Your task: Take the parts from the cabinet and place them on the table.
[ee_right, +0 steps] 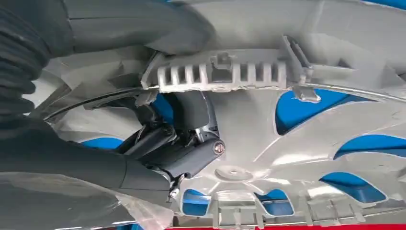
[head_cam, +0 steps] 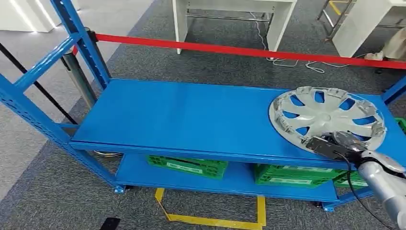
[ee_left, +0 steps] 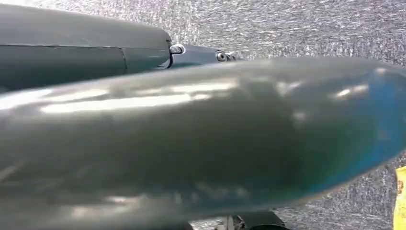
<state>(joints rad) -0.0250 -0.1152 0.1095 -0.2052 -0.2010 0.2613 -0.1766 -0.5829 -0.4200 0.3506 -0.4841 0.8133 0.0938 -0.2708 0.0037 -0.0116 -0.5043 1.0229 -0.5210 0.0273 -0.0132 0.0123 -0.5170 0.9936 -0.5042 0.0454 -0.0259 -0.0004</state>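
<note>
The right hand [head_cam: 345, 143] is gripping the near rim of the round silver plastic wheel cover [head_cam: 327, 116], its dark fingers [ee_right: 191, 155] hooking through a spoke opening while the thumb is pressing on the ribbed rim. The cover is lying at the right end of the blue metal shelf [head_cam: 191, 117], its near edge over the shelf's front lip.

The grip is sitting on one edge only, so the wide, light cover is likely to tilt or swing when lifted; a thin rim or clip could flex and slip out, or catch on the blue upright at the far right.

The left hand is blurred in its wrist view; I cannot tell its state.

On the lower shelf, green plastic crates [head_cam: 187, 166] are sitting; their contents are hidden.
</note>
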